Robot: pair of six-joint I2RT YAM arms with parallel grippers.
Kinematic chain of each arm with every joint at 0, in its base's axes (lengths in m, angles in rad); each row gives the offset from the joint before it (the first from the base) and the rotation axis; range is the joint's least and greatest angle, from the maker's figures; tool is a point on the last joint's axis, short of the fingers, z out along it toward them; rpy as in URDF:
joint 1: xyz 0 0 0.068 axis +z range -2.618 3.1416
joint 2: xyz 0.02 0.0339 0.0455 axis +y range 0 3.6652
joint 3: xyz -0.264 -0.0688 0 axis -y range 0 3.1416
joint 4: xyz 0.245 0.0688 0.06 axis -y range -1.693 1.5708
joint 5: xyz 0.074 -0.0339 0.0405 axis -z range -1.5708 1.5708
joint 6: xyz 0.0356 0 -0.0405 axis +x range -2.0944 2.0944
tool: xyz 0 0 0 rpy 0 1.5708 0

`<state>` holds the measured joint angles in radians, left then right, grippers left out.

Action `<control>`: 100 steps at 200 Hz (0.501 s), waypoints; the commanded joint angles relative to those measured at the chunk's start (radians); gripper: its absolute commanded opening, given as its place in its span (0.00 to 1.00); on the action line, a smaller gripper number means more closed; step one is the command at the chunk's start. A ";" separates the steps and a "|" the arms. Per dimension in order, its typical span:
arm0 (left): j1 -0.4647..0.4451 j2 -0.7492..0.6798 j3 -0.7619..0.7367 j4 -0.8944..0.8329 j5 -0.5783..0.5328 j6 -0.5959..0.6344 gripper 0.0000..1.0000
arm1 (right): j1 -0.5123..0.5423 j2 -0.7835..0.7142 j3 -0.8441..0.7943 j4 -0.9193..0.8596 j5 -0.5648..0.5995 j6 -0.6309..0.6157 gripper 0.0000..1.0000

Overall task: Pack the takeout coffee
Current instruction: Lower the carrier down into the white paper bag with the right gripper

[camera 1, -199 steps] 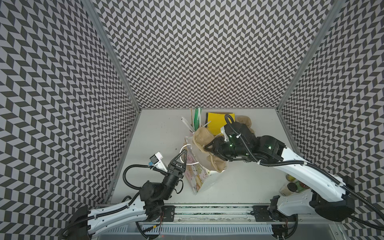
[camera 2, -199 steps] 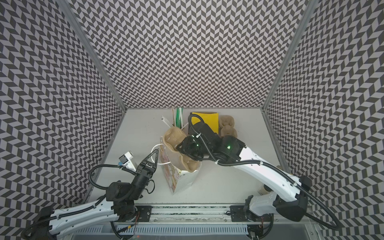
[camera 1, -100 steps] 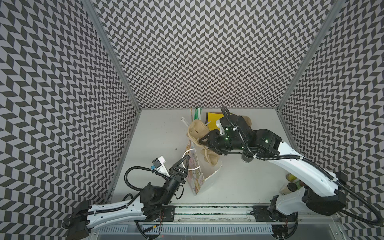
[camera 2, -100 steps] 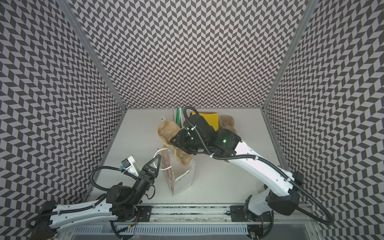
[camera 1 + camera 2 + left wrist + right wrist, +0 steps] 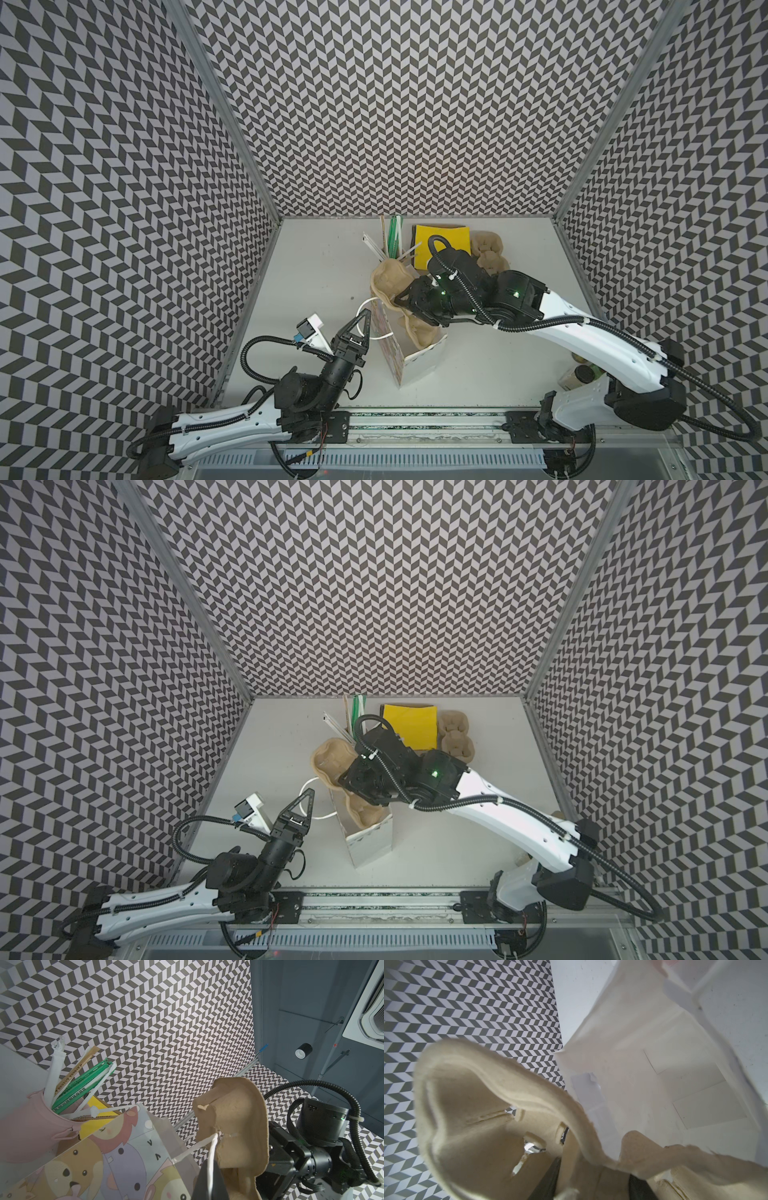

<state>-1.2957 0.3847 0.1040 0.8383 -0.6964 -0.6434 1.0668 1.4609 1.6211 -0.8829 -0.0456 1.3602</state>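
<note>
The takeout coffee is out of view. A tan pulp cup carrier [image 5: 388, 278] [image 5: 328, 758] [image 5: 239, 1115] [image 5: 467, 1136] is tilted, with its lower end inside the mouth of the cartoon-printed paper bag [image 5: 415, 365] [image 5: 370, 845] [image 5: 104, 1157]. Its upper end sticks out above the bag. My right gripper [image 5: 411, 303] [image 5: 353, 785] [image 5: 591, 1180] is shut on the carrier's middle. The bag's white inside [image 5: 654, 1074] lies just beyond it. My left gripper [image 5: 365, 312] [image 5: 309, 792] [image 5: 210, 1164] is shut on the bag's white handle [image 5: 213, 1147] and pulls it to the left.
A pink cup [image 5: 27, 1126] with straws [image 5: 392, 237] stands at the back. Beside it lie a yellow sheet [image 5: 440, 245] and more pulp carriers [image 5: 490, 249] [image 5: 457, 737]. Small containers [image 5: 582, 374] sit at the front right, partly behind the right arm.
The right arm carried the carrier back a little, then brought it down into the bag's mouth. The left gripper kept its hold on the handle and shifted only slightly.
</note>
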 commanded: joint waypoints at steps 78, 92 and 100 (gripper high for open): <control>-0.098 -0.050 0.002 -0.075 -0.131 0.061 0.00 | 0.007 -0.003 -0.003 -0.084 0.129 0.079 0.43; -0.104 -0.053 0.004 -0.075 -0.144 0.070 0.00 | 0.007 0.004 -0.001 -0.098 0.136 0.080 0.43; -0.108 -0.053 0.004 -0.076 -0.148 0.071 0.00 | 0.007 0.006 -0.004 -0.102 0.135 0.083 0.43</control>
<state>-1.3899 0.3424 0.1028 0.7826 -0.7860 -0.6014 1.0702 1.4605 1.6154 -0.9581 0.0521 1.4162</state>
